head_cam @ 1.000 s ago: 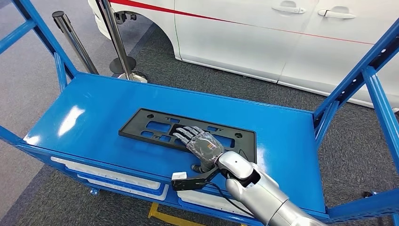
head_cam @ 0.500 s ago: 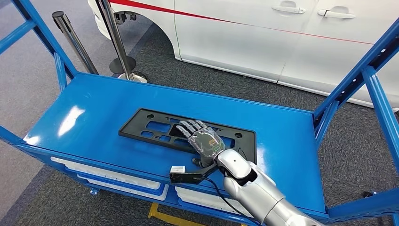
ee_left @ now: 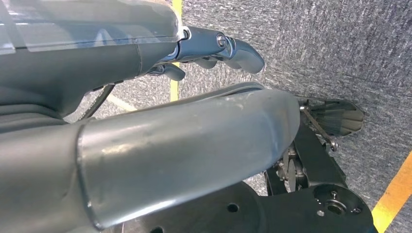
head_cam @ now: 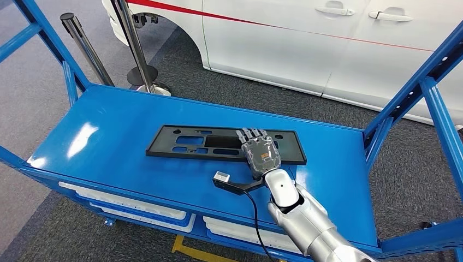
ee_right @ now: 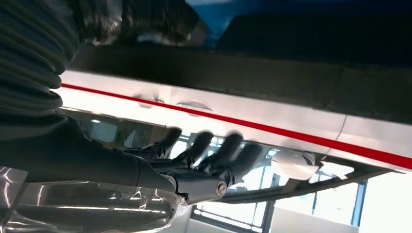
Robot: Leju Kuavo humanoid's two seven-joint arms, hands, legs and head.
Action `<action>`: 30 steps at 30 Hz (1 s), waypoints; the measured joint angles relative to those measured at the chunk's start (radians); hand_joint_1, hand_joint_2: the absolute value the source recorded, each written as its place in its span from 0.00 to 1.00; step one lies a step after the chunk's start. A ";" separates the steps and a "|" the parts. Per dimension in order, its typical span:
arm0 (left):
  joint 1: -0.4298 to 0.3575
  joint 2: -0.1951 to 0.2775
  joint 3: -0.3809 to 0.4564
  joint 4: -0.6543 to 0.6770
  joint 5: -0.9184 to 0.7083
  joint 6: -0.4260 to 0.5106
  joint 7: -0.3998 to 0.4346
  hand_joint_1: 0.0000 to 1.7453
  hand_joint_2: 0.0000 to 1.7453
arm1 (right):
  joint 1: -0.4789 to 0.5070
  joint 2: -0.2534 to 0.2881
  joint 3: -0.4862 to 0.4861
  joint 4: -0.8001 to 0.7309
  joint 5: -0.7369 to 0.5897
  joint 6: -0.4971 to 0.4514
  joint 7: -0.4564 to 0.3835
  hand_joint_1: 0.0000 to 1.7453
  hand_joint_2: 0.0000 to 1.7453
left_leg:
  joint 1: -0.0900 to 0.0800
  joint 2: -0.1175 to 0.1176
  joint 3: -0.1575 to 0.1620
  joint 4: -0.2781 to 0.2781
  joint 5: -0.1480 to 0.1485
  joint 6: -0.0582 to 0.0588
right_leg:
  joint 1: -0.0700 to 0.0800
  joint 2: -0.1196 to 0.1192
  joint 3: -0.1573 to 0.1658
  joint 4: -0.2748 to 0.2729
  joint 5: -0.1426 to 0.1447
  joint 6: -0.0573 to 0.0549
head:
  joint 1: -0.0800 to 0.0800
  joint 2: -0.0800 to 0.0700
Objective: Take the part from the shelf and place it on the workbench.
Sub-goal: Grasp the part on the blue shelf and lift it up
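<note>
Closest in, the right arm (head_cam: 306, 224) comes up from the bottom edge of the head view, silver, with a small black camera bracket (head_cam: 232, 183) sticking out sideways at the wrist and a cable looping down from it. The right hand (head_cam: 261, 152) is held, palm down, just above the black part (head_cam: 218, 143), with its fingers (head_cam: 252, 134) bending down side by side across the plate toward its far edge. It's hovering over it, not wrapped around it (at least nothing in the head view shows a grip). In the right wrist view the fingers (ee_right: 214, 153) are blurred, so I can't tell more from there.

The part itself is a long flat black plastic frame with rectangular cutouts, lying on the blue shelf (head_cam: 109, 136), roughly in the middle of the deck and a bit toward the right, running left to right. White trays (head_cam: 136, 207) sit on the level just below the front edge.

The left hand (ee_left: 145, 121) hangs over grey carpet with nothing in it, fingers (ee_left: 233, 48) loosely curved, thumb apart from them.

Farther back, two chrome stanchion posts (head_cam: 134, 46) stand past the shelf's far left corner, and behind those a white car (head_cam: 306, 43) with a red stripe along its side.
</note>
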 joint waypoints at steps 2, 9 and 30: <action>0.000 0.000 0.002 0.000 -0.003 0.000 0.000 0.00 0.00 | 0.005 0.002 -0.014 0.006 0.001 0.001 -0.004 1.00 1.00 | 0.000 0.000 0.000 0.000 0.000 0.000 | 0.000 0.000 0.000 0.000 0.000 0.000 | 0.000 0.000; 0.000 -0.001 0.006 0.000 -0.005 0.000 -0.002 0.00 0.00 | 0.012 0.007 -0.044 0.005 -0.004 0.025 -0.026 1.00 1.00 | 0.000 0.000 0.000 0.000 0.000 0.000 | 0.000 0.000 0.000 0.000 0.000 0.000 | 0.000 0.000; -0.003 -0.021 0.035 0.000 0.016 -0.031 -0.070 0.00 1.00 | 0.021 0.008 -0.058 -0.012 -0.026 0.038 -0.049 1.00 1.00 | 0.000 0.000 0.003 0.000 0.000 0.000 | 0.000 0.000 0.002 0.000 0.000 0.000 | 0.000 0.000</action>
